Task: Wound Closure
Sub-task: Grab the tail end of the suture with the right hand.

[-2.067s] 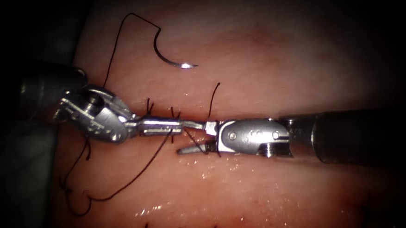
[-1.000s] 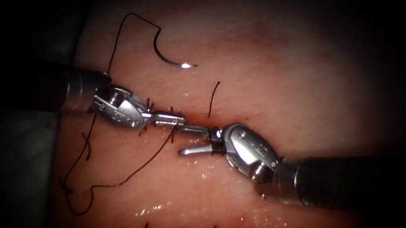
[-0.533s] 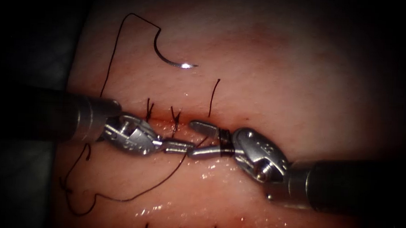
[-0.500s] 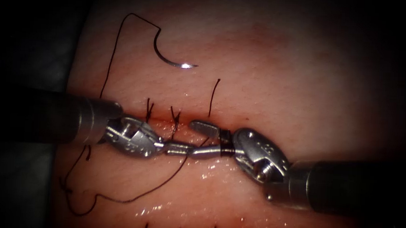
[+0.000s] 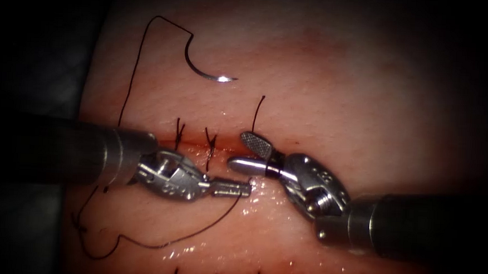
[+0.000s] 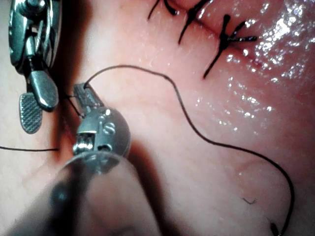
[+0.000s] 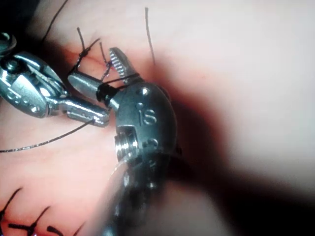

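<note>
Tissue lies under both tools, its cut running across the middle with knotted stitches along it. Over the last two seconds the left tool has slid below the cut, jaws closed on the thread, dragging its loop along. The right tool has swung upward, jaws wide apart and holding nothing. The needle rests free on the tissue above the cut, unmoved.
</note>
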